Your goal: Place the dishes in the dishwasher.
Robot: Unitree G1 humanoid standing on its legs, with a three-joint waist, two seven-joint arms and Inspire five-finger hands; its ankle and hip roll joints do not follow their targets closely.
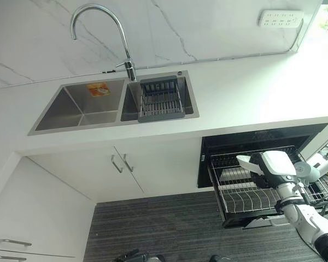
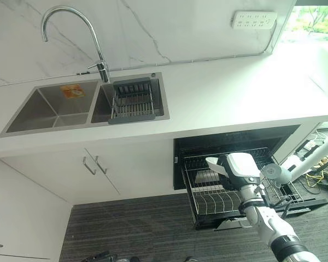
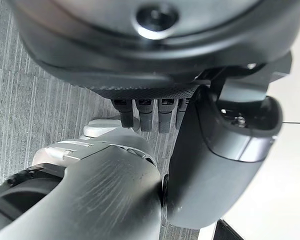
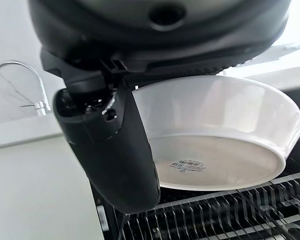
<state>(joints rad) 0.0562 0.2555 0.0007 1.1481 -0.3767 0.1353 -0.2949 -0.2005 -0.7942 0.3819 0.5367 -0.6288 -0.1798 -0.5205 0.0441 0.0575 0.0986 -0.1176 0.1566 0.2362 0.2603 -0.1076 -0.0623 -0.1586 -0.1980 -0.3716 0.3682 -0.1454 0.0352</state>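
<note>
the right hand is holding a white bowl, its thumb pressing against the bowl's outer wall and the bowl's base facing the wrist camera, tilted on edge. it is hovering just above the pulled-out dishwasher rack, whose wire tines are showing right under the bowl's rim; whether the bowl is touching them i cannot tell. the left hand is hanging low over the striped floor, fingers relaxed and straight, holding nothing.

judging from this, the task is sitting mid-way: one dish is in hand and about to be slotted, not yet released. something pale seems to be lying further back in the rack, too small to name.

beyond, the dishwasher is standing open under the white table. farther still, the double sink is carrying a dark drying basket that looks bare of dishes, so little may be remaining to load.
</note>
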